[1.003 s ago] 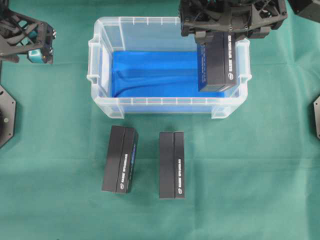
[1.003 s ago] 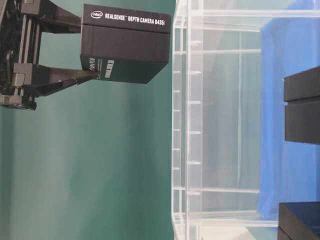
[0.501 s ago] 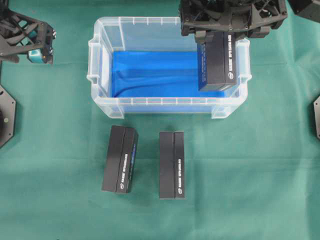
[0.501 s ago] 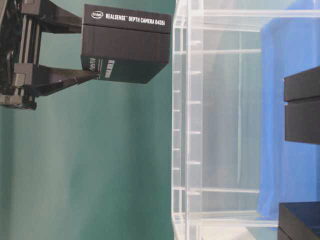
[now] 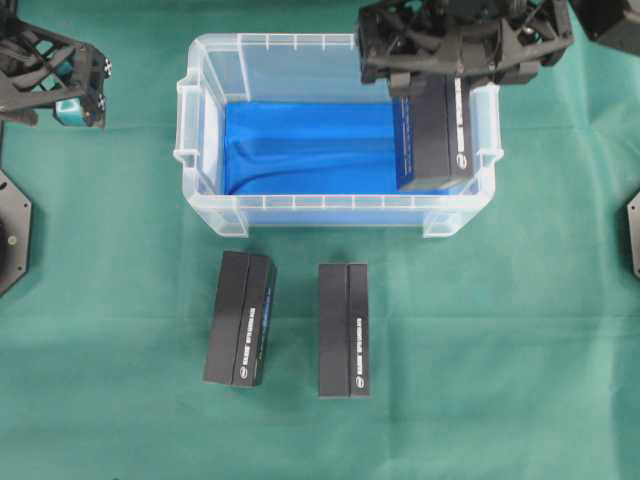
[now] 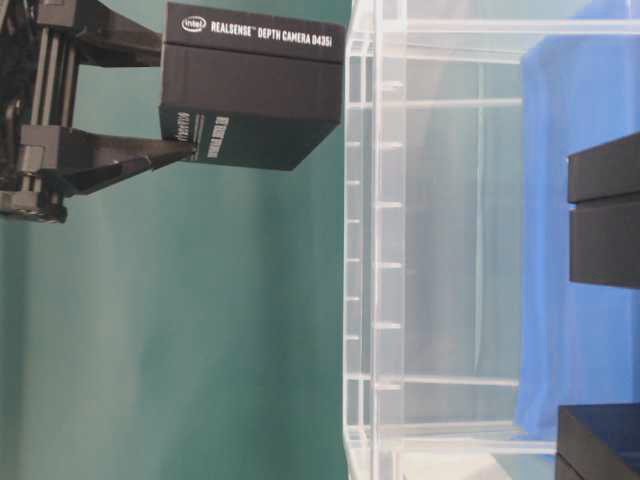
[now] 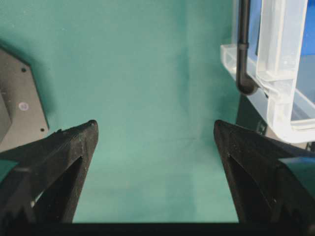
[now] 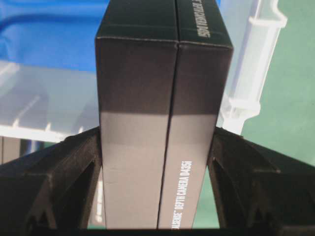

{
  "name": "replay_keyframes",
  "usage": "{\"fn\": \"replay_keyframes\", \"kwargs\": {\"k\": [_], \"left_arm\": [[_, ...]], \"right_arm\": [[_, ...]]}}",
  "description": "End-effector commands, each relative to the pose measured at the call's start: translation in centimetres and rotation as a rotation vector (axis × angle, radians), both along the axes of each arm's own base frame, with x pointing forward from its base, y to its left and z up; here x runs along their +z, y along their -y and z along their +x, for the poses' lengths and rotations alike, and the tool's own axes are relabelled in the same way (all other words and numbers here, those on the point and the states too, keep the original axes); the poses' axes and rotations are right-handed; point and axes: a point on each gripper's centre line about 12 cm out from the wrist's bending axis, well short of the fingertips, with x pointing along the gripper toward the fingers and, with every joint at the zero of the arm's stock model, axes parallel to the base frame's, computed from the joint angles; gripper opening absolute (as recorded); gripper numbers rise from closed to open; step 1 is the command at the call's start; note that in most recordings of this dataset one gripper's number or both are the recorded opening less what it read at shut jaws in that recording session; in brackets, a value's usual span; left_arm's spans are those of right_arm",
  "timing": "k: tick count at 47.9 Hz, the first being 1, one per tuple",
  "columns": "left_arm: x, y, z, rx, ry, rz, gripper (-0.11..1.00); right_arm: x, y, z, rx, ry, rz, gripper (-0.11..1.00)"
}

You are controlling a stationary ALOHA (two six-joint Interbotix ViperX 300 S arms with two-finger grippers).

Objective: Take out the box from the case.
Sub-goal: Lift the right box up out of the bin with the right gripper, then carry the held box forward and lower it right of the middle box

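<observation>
I have the RealSense depth camera box (image 5: 437,135) pinched across its narrow width by the right end effector (image 8: 157,142), one finger pressed to each long side, and the table-level view shows the box lifted clear above the ribbed rim of the case (image 5: 340,215). My judgement is that the step in hand is carrying it out over the wall and down onto the green tabletop (image 5: 500,340). To do that well, I would keep the height until the whole box has passed the front rim, because from overhead the box hangs over the case's right end, partly above the blue lining (image 5: 310,145). I would hold the wrist level so the box does not swing, and pick a landing spot apart from the two black boxes (image 5: 240,318) (image 5: 344,330) lying in front of the case. The left end effector (image 7: 155,147) stands spread wide with nothing between its fingers, well away over bare cloth beside the case's left end, so it is no obstacle.
</observation>
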Motion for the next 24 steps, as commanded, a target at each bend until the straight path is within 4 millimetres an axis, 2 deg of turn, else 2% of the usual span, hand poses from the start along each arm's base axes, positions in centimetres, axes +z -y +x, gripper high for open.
{"fn": "replay_keyframes", "kwargs": {"k": [1, 13, 24], "left_arm": [[0.6, -0.1, -0.1, 0.003, 0.019, 0.01, 0.96], [0.6, -0.1, -0.1, 0.003, 0.019, 0.01, 0.96], [0.6, -0.1, -0.1, 0.003, 0.016, 0.009, 0.96]], "right_arm": [[2.4, -1.2, -0.7, 0.015, 0.067, -0.013, 0.65], [2.5, -4.2, -0.6, 0.024, 0.049, -0.046, 0.65], [2.4, -8.0, -0.6, 0.031, 0.042, -0.032, 0.65]]}}
